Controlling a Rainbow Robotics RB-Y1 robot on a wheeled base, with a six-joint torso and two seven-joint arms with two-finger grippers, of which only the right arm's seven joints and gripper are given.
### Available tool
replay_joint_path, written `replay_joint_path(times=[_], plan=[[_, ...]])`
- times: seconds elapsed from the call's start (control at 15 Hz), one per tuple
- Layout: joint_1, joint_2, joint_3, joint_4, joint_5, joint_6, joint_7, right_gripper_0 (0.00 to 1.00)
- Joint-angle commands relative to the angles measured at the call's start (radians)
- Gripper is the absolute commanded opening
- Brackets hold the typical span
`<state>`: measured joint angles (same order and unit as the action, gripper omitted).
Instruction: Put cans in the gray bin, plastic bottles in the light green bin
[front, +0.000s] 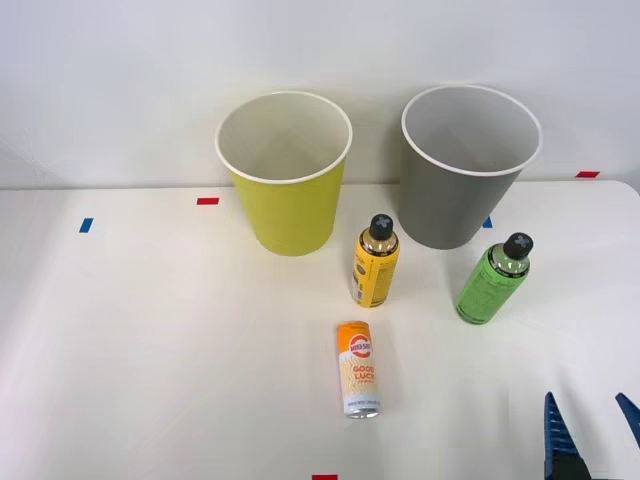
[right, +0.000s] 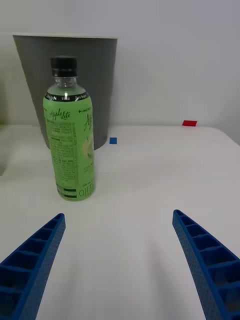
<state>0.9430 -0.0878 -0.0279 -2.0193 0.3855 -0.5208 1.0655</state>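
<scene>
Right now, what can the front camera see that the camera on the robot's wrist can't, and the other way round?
Only the front view has the yellow-green bin, the yellow bottle and the can lying on the white table.

Only the wrist view lets you read the "Apple Lite" lettering on the green bottle's label.

Both views have the green bottle standing upright in front of the gray bin, plus the right gripper, open and holding nothing.

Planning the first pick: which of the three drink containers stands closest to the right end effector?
The green bottle, standing in front of the gray bin. The yellow bottle and the can are farther toward the robot's left of the open right end effector.
</scene>
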Motion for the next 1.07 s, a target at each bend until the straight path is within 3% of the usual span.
replay_joint_path(times=[0.07,0.6,1.07], plan=[[-0.026,-0.029,0.014,0.001,-0.002,-0.002,0.013,0.73],[-0.113,0.013,0.091,0.001,-0.171,0.16,0.053,0.73],[-0.253,0.002,0.134,0.001,-0.181,0.314,0.091,0.74]])
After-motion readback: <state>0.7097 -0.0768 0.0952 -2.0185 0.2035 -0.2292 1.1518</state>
